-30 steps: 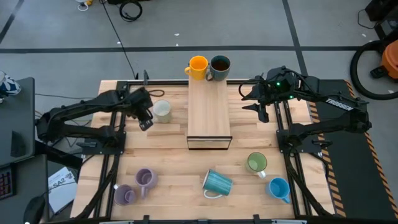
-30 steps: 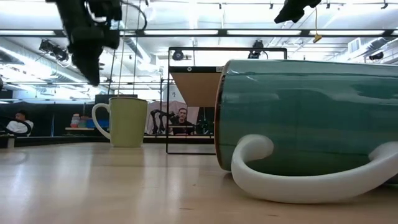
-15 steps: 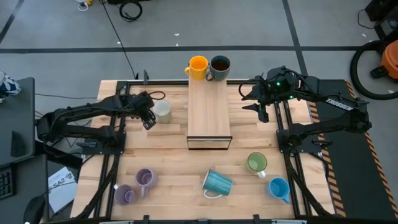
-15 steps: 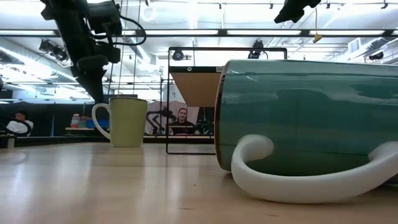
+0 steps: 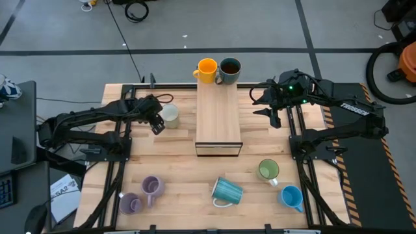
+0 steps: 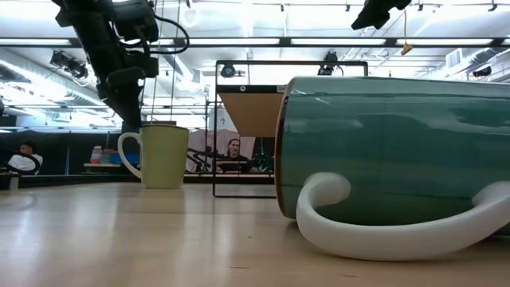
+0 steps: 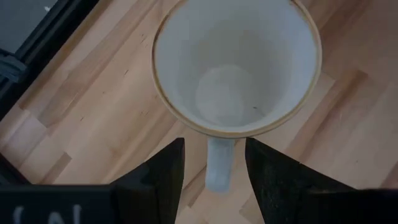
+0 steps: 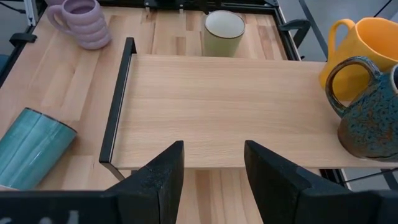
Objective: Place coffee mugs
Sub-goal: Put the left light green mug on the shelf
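On the left side of the table (image 5: 175, 156), the left pincer (image 5: 156, 123) hangs just beside the pale yellow-green mug (image 5: 169, 116), which stands upright. In the left wrist view the pincer's two dark fingers (image 7: 163, 171) are spread apart, one on each side of the mug's handle (image 7: 219, 165), and they do not pinch it. Nearer the front edge than the left pincer, two lilac mugs (image 5: 151, 186) sit close together, well apart from it. A raised wooden shelf (image 5: 218, 117) stands in the middle of the table, between the two pincers. At its far end stand the orange mug (image 5: 207, 70) and the dark teal mug (image 5: 229, 69), touching side by side. The big teal mug (image 5: 227, 191) lies on its side near the front edge, far from both pincers. The right pincer (image 5: 272, 116) hangs in the air just to the right of the shelf, and its fingers (image 8: 165, 171) are spread with nothing between them. Toward the front from the right pincer, well apart from it, the green mug (image 5: 268, 171) stands upright, and the bright blue mug (image 5: 291, 196) is just past it, close to the front edge.
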Controlling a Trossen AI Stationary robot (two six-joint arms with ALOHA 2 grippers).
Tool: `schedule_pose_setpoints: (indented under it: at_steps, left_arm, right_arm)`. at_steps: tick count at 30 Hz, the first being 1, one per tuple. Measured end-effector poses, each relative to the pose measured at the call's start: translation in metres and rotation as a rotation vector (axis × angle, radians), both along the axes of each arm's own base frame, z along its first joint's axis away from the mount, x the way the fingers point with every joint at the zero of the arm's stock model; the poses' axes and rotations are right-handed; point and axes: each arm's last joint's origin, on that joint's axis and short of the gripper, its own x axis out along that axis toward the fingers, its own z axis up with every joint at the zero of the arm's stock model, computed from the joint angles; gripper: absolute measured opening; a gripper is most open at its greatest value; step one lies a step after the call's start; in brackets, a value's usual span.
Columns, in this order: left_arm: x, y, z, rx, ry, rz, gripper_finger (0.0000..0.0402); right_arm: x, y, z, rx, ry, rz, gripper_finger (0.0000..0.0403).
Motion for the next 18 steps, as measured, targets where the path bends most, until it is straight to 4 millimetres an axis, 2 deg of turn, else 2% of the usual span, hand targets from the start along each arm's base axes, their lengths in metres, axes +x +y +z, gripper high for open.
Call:
schedule_pose_setpoints:
  at_steps: [6,18]
  left_arm:
    - [0.002,0.001,-0.005,-0.016,0.037,-0.001,0.0176]
    - [0.02,0.008,-0.029,-0.06,0.138,-0.029,0.0176]
  right_arm:
    - [0.0,0.0,0.0,0.0,0.0,0.0,0.0174]
    - [0.0,0.0,0.0,-0.001,0.0,0.0,0.0174]
